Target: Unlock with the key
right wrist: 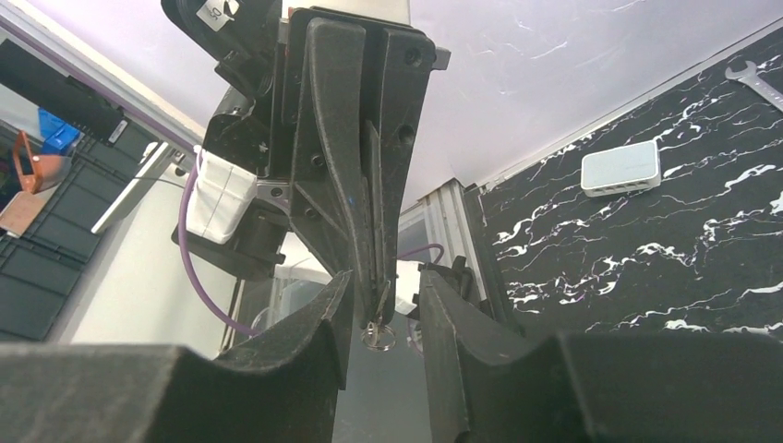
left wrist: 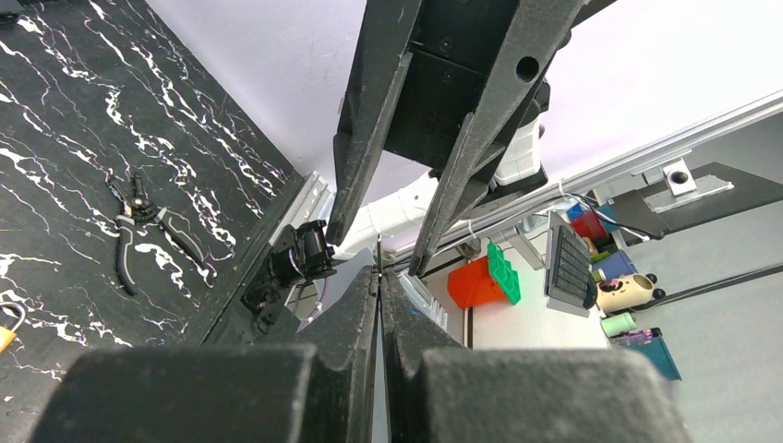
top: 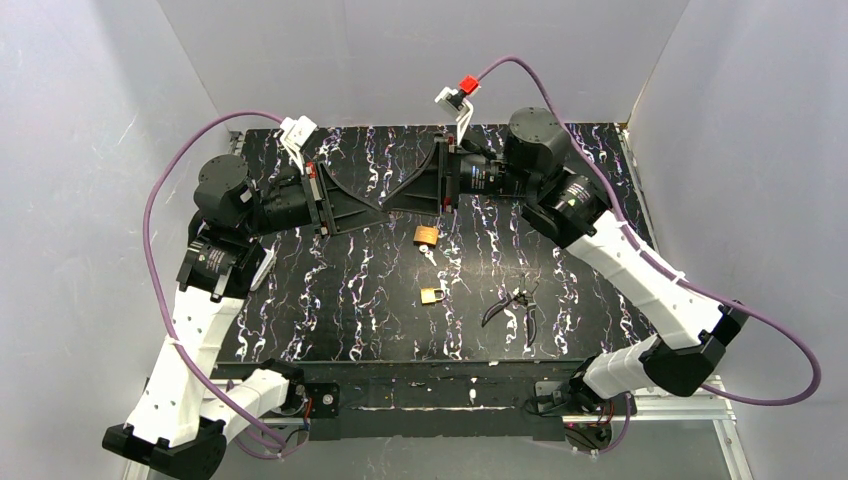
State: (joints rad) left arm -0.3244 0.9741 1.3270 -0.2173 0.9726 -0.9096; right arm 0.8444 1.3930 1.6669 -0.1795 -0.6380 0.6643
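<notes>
The key (right wrist: 377, 330), tiny and dull metal with a small ring, hangs from my left gripper's shut fingertips. In the left wrist view only its thin edge (left wrist: 379, 253) sticks out past the left gripper (left wrist: 379, 279). My right gripper (right wrist: 386, 281) is open, with one finger on each side of the left gripper's tip and the key and not touching either. The two grippers meet tip to tip above the back middle of the table, left (top: 376, 212) and right (top: 394, 204). Two brass padlocks (top: 426, 236) (top: 432, 296) lie on the black marbled table (top: 330, 300) below them.
Black-handled pliers (top: 515, 305) lie right of the padlocks and also show in the left wrist view (left wrist: 138, 226). A silver wrench (right wrist: 757, 81) and a white box (right wrist: 620, 169) lie on the table in the right wrist view. Grey walls enclose the table.
</notes>
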